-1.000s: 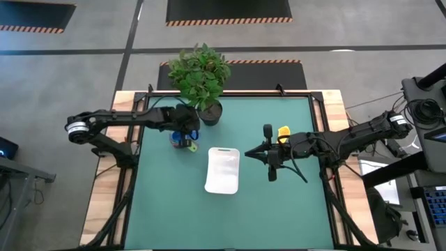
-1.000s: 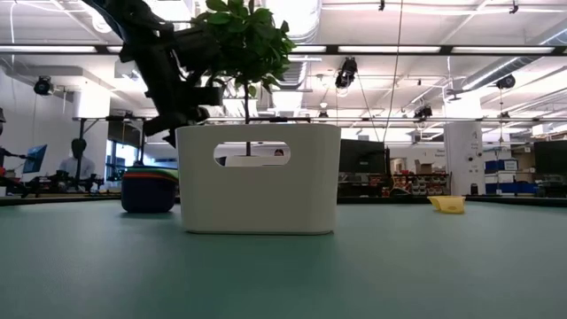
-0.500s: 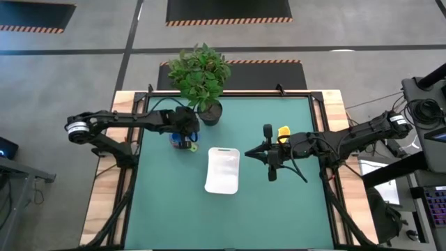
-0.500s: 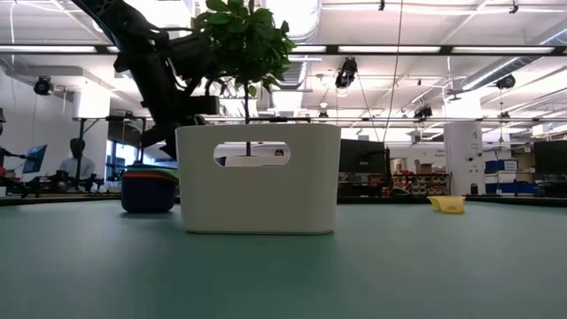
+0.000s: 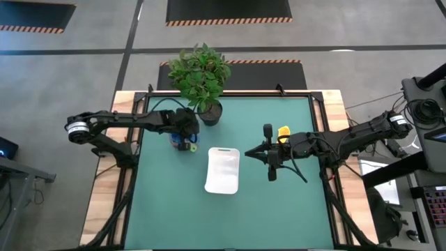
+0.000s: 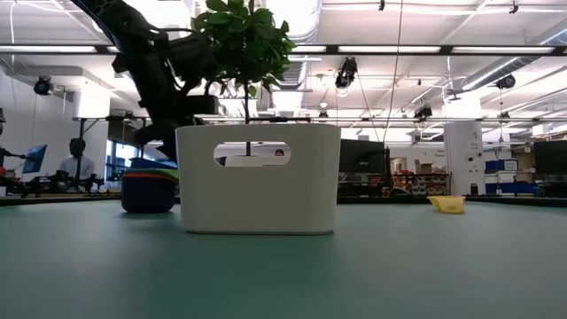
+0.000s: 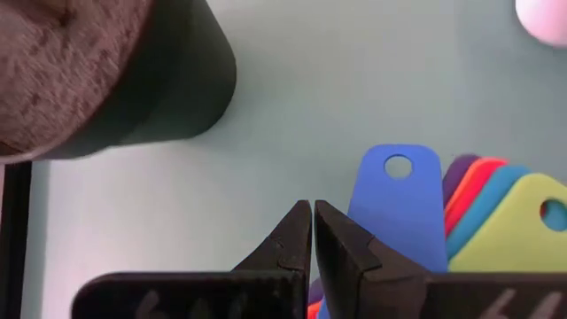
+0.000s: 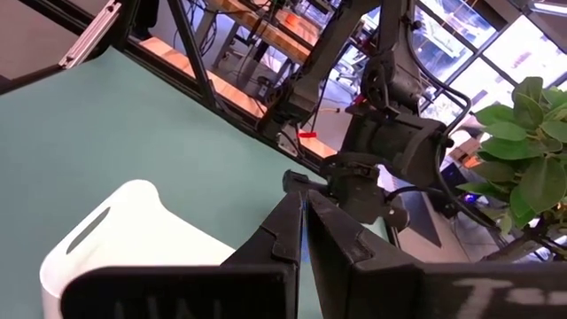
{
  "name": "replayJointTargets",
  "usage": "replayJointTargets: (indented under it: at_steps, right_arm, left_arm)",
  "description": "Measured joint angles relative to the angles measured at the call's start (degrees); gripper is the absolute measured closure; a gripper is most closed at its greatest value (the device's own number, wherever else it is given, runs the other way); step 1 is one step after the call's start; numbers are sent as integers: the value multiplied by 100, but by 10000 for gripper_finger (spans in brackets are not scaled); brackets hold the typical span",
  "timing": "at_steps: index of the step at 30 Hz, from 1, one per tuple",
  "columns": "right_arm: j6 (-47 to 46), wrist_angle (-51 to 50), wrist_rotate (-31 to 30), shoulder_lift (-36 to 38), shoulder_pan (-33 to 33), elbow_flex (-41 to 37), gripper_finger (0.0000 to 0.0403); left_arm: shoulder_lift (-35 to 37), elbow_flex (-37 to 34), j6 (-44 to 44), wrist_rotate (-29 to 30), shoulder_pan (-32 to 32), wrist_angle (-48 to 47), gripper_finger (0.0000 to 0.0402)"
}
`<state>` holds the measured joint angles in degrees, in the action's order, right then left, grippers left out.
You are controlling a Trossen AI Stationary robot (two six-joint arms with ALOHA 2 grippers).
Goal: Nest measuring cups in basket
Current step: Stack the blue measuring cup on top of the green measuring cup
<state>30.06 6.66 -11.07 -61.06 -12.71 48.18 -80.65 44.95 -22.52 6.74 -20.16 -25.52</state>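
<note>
White and empty, the basket [image 5: 222,170] awaits our nested cup stack [image 6: 148,190] (yellow cup [image 5: 283,131] apart); both the left gripper [image 7: 313,232] and the right gripper [image 8: 303,223] are closed on nothing.

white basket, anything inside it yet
From above, the white basket shows only its bare white floor, no cups. The nested cups sit on the mat beside it under the left claw, and a yellow cup lies apart.

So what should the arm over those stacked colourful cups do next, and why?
Probably open the left gripper and ease down toward the blue handle. It is shut, holds nothing and hovers over the cup stack, which stands on the table beside the basket, not in it.
</note>
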Motion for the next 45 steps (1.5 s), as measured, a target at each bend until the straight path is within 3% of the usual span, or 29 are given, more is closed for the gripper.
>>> replayJointTargets:
  at_steps: [20,30,45]
  right_arm:
    - [0,-39,-101,0,0,0,394]
    - [0,-44,-105,0,0,0,394]
    - [2,-59,-108,0,0,0,394]
  left_arm:
    - [547,110,-72,-184,35,-385,402]
    - [316,-142,99,67,35,400,402]
    - [101,-146,104,-61,52,383,402]
